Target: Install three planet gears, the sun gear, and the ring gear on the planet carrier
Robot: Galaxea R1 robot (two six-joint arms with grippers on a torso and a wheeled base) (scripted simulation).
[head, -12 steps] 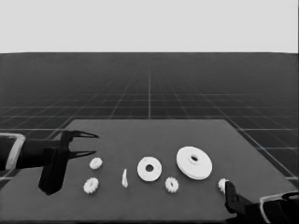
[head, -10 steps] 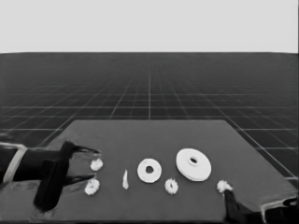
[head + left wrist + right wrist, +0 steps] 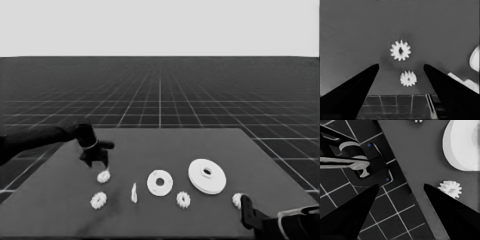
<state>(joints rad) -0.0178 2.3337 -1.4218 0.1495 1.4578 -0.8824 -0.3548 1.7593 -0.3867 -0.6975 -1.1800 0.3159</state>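
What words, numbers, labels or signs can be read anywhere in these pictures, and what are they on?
None: no text, number, label or sign shows in any view.
The larger round part, the smaller round part, the gears and the table are blank.
The small blue lights on the dark machinery carry no lettering.

1. The left arm reaches in over the dark flat desk [image 3: 165, 145] from its left end; its black two-fingered left end effector [image 3: 100, 162] points down, fingers [image 3: 357, 87] spread apart.
2. The right arm waits at the desk's near right corner; the black right end effector [image 3: 400, 215] has its fingers [image 3: 450, 215] apart, closed on nothing.
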